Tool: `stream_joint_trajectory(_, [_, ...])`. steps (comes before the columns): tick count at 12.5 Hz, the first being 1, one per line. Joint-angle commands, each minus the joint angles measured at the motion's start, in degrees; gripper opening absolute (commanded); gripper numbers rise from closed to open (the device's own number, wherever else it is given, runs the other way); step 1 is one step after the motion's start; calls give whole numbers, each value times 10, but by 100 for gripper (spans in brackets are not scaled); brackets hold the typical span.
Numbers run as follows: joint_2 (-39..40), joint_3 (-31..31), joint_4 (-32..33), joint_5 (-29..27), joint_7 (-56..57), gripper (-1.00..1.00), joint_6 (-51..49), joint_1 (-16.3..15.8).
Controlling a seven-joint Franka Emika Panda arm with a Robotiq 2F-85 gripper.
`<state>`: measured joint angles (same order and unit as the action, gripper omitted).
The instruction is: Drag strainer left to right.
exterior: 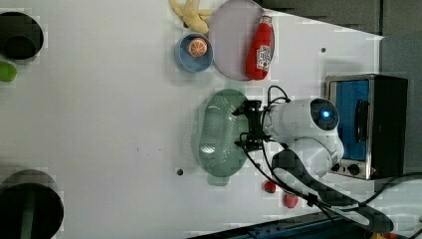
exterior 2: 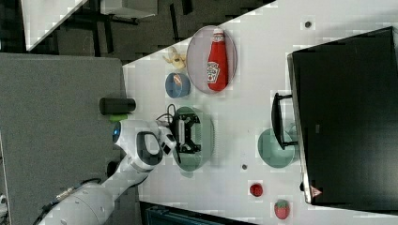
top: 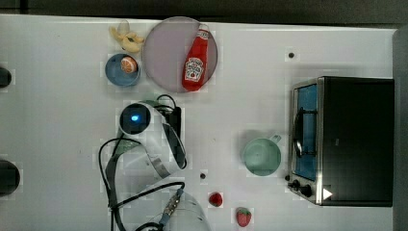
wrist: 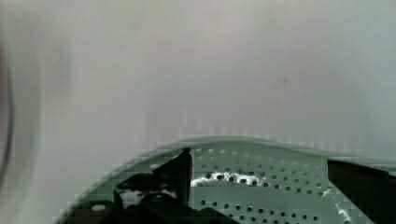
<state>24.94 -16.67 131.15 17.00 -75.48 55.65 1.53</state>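
Observation:
The strainer [exterior: 216,132] is a pale mint-green oval with a hole-dotted bottom. It lies on the white table in the middle of the left view, and it also lies below the blue bowl in the right view [exterior 2: 202,140]. My gripper [exterior: 247,125] hangs over the strainer's rim on the left view's right side, open, with its black fingers spread wide and nothing between them. In the right view the gripper [exterior 2: 186,134] sits over the strainer's inside. The wrist view has the perforated strainer [wrist: 261,196] close under the two dark fingers [wrist: 175,175].
A mint-green mug [top: 261,156] stands beside a black toaster oven [top: 344,139] on the top view's right. A grey plate [top: 163,53] holds a ketchup bottle [top: 196,60]. Beside it are a blue bowl [top: 115,74] with an orange slice and a banana [top: 126,38]. Two strawberries [top: 216,199] lie near the front edge.

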Motion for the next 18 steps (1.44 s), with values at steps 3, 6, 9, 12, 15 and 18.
stream_joint_trajectory(3, [-16, 32, 8, 4, 71, 100, 1, 16])
stream_joint_trajectory(6, [-22, 69, 16, 4, 112, 100, 4, 17])
stream_joint_trajectory(9, [-23, 105, 21, 4, 139, 100, 8, 18])
stream_joint_trajectory(12, [-23, 133, 22, 4, 170, 100, 9, 20])
stream_joint_trajectory(15, [-23, 164, 22, 4, 224, 100, 13, 22])
stream_joint_trajectory(18, [-23, 195, 22, 4, 243, 100, 21, 23])
